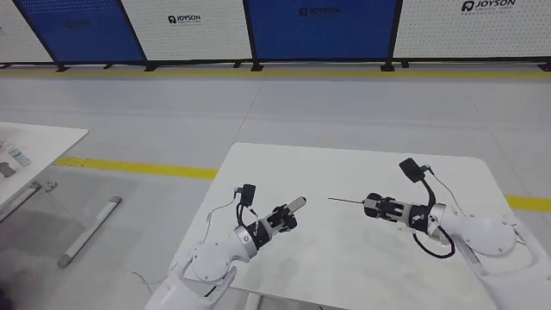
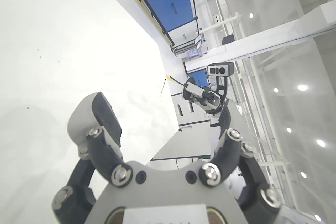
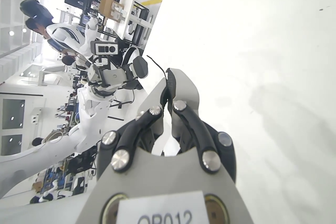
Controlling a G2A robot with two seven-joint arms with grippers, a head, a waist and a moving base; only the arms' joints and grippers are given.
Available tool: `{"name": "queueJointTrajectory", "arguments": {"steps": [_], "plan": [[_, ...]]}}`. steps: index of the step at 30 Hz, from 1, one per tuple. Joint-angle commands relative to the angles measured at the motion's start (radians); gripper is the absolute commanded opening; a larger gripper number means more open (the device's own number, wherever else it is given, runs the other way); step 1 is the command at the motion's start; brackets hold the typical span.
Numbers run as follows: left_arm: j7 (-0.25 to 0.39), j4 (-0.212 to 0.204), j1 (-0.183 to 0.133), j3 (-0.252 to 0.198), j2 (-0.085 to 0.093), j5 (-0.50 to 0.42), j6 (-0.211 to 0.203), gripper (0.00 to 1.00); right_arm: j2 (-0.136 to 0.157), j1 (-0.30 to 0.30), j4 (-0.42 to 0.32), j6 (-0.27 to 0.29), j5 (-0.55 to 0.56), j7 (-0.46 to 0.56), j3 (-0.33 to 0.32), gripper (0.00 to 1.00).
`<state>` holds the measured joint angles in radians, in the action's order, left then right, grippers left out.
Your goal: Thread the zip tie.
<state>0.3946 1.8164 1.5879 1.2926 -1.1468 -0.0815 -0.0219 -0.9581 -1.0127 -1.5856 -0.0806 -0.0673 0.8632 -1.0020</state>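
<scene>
A thin black zip tie (image 1: 349,200) sticks out of my right gripper (image 1: 372,205), which is shut on one end of it above the white table (image 1: 344,258). In the right wrist view the fingers (image 3: 172,86) are pressed together on the tie (image 3: 156,65), whose free end curves toward the other arm. My left gripper (image 1: 293,204) hovers a short way to the left of the tie's tip, open, with nothing between its fingers (image 2: 105,114). From the left wrist view the right gripper (image 2: 187,89) and the tie (image 2: 175,80) show farther off.
The tabletop has only faint specks on it. Its rounded far corners and edges lie beyond the arms. Another white table (image 1: 34,151) with small items stands at the left, across the floor. Blue and white perforated panels (image 1: 318,9) line the back.
</scene>
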Motion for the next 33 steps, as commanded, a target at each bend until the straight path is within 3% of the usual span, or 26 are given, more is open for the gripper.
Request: {"name": "queueJointTrajectory", "arguments": {"steps": [1, 7, 10, 12, 14, 15, 16, 25, 27, 30, 33], "plan": [[0.000, 0.000, 0.000, 0.000, 0.000, 0.000, 0.000, 1.00, 0.000, 0.000, 0.000, 0.000, 0.000, 0.000, 0.000, 0.00], [-0.019, 0.022, -0.009, -0.019, -0.006, -0.072, -0.007, 1.00, -0.010, -0.010, -0.002, 0.028, -0.023, -0.037, 0.012, 0.00], [-0.037, 0.034, -0.022, -0.053, -0.009, -0.044, 0.031, 1.00, -0.028, 0.015, 0.014, 0.045, -0.074, -0.014, 0.056, 0.00], [-0.086, 0.032, -0.034, -0.078, -0.013, 0.005, 0.060, 1.00, -0.041, 0.044, 0.032, 0.023, -0.055, -0.026, 0.093, 0.00], [-0.149, 0.014, -0.046, -0.122, -0.021, 0.045, 0.073, 1.00, -0.055, 0.067, 0.042, 0.007, -0.041, -0.038, 0.133, 0.00], [-0.150, -0.006, -0.056, -0.137, -0.024, 0.037, 0.092, 1.00, -0.055, 0.067, 0.042, 0.007, -0.041, -0.038, 0.133, 0.00], [-0.147, -0.020, -0.065, -0.143, -0.025, 0.026, 0.109, 1.00, -0.055, 0.067, 0.042, 0.007, -0.041, -0.038, 0.133, 0.00], [-0.147, -0.020, -0.065, -0.143, -0.025, 0.026, 0.109, 1.00, -0.055, 0.067, 0.042, 0.007, -0.041, -0.038, 0.133, 0.00], [-0.171, -0.015, -0.068, -0.155, -0.031, -0.007, 0.108, 1.00, -0.055, 0.067, 0.042, 0.007, -0.041, -0.038, 0.133, 0.00], [-0.270, -0.015, -0.088, -0.183, -0.044, -0.031, 0.132, 1.00, -0.055, 0.067, 0.042, 0.007, -0.041, -0.038, 0.133, 0.00], [-0.295, -0.050, -0.135, -0.224, -0.058, -0.069, 0.164, 1.00, -0.055, 0.067, 0.042, 0.007, -0.041, -0.038, 0.133, 0.00]]}}
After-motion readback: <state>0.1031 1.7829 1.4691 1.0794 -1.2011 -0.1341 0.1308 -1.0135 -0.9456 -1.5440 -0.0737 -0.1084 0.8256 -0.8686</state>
